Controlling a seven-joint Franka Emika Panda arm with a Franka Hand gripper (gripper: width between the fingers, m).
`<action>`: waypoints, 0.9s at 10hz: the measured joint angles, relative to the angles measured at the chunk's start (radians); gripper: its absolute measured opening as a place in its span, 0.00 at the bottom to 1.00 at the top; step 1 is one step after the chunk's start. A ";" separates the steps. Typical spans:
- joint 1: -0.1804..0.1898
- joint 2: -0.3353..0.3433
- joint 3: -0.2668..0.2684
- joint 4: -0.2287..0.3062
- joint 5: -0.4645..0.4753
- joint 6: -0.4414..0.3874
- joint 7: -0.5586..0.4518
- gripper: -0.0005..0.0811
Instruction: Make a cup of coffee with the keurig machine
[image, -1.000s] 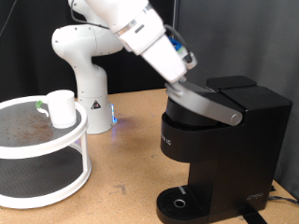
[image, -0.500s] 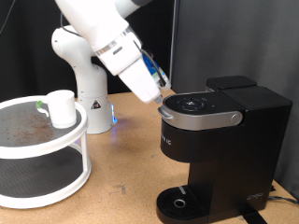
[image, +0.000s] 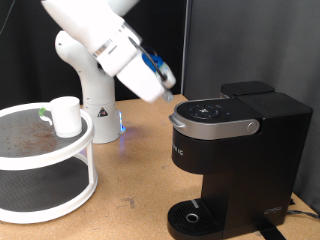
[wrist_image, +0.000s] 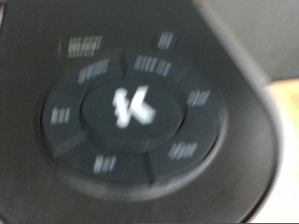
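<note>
Nearest the exterior camera stands the keurig machine, on the wooden table at the exterior view's right. It is a boxy matte black brewer with a silver-grey curved handle lying flat around its closed lid, a round drip base at its foot with a dark central hole, and pale lettering down its front. On the lid sits the button panel: in the wrist view it fills the frame, blurred, as a dark circular dial with a white K in the middle and a ring of segments carrying small pale labels too smeared to read.

At the exterior view's left, a white two-tier round rack carries the cup, a small plain white mug standing upright on the top shelf, well apart from the machine. A tiny green marking sits at the top of the mug's handle.

Farther back, the gripper hangs above and just left of the lid, motion-blurred, apart from it; I cannot tell how its jaws stand. Behind it rises the white arm base.
</note>
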 joint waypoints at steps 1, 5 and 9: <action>0.000 -0.021 -0.020 0.008 0.052 -0.036 -0.026 0.01; -0.005 -0.050 -0.055 0.023 0.046 -0.138 -0.026 0.01; -0.066 -0.076 -0.126 0.002 -0.092 -0.308 -0.035 0.01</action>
